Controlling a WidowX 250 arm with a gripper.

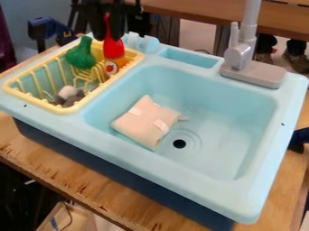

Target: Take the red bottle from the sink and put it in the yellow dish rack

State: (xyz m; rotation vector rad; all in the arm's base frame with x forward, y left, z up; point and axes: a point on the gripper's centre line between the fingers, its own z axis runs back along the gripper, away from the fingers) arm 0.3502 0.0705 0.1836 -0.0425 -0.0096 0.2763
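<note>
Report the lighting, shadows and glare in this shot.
Camera view: soft, fairly even light across the light-blue plastic sink; deep shade below the light-brown wooden table, lower left; the black two-finger gripper shows little surface detail; pale patches on the soft beige cloth packet could be glare or material, I cannot tell.

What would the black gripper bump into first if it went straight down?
Most likely the red bottle: its narrow tip is right at the gripper, though depth and any touching are unclear. Below it comes the yellow rack.

The bottle is at the rack, left of the basin, faucet behind.
</note>
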